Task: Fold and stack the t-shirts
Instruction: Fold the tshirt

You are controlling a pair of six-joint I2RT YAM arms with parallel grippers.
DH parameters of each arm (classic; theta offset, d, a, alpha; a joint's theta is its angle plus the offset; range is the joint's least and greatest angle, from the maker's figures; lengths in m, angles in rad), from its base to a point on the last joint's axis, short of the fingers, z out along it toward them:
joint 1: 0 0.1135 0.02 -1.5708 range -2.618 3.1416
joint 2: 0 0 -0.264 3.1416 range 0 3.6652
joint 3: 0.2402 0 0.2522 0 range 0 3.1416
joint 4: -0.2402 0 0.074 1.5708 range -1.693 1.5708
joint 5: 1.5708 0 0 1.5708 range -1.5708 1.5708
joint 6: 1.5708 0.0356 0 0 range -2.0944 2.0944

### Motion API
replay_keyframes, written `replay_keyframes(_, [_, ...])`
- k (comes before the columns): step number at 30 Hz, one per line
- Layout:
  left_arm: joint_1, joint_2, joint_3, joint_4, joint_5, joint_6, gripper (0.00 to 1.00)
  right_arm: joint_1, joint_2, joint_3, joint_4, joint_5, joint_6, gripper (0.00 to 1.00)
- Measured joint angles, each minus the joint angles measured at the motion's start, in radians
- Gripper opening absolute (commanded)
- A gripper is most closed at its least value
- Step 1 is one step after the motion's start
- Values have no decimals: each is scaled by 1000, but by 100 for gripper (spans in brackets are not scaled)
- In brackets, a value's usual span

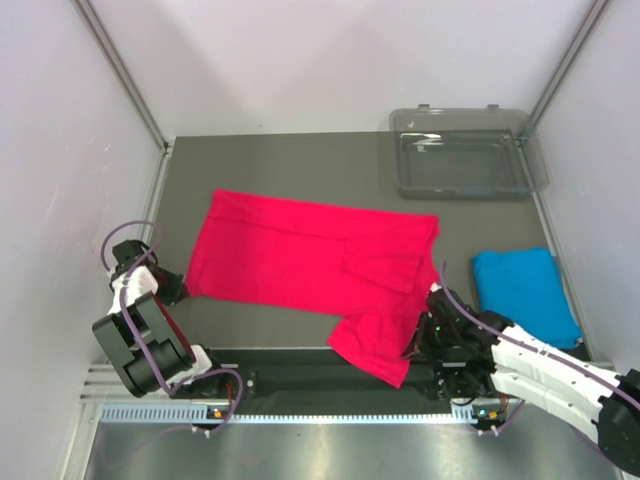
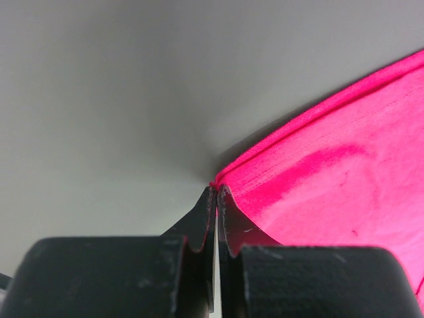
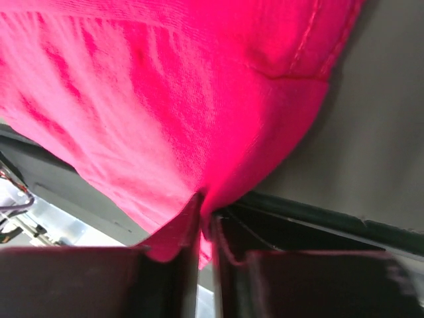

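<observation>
The crimson-pink t-shirt (image 1: 300,255) lies spread across the dark table, one part hanging toward the near edge at the right. At its near left corner my left gripper (image 1: 180,290) is shut, and the wrist view shows that corner (image 2: 331,179) pinched at the tips of the left gripper (image 2: 216,189). My right gripper (image 1: 418,340) is on the shirt's near right part. There pink cloth (image 3: 165,86) runs down between the closed fingers of the right gripper (image 3: 205,205). The sky-blue t-shirt (image 1: 525,290) lies folded at the right edge, apart from both grippers.
A clear grey plastic tray (image 1: 465,150) stands at the back right corner. White walls with metal posts close in the table (image 1: 300,165) on three sides. A black rail (image 1: 300,380) runs along the near edge between the arm bases.
</observation>
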Motion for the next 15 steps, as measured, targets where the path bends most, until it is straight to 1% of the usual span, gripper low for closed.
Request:
replay_keyframes(1, [0,-5,0,-1,-2,-1,0,1,-6,0,-2,5,4,2])
replay_keyframes(2, [0,-9,0,-2,-4,-2,0,3,-11,0,-5,10,8,0])
replay_keyframes(5, [0,-19,0,-7,-8,-6,0,4,-31,23,-56,47,7,0])
replay_keyframes(9, [0,-24,5,-23,-6,-10,0,-4,-4,126,-127,102,-38,0])
replay_keyframes(15, [-21,-26,56,-63,-5,-10,0,-86,78,291,-182,134,-163,0])
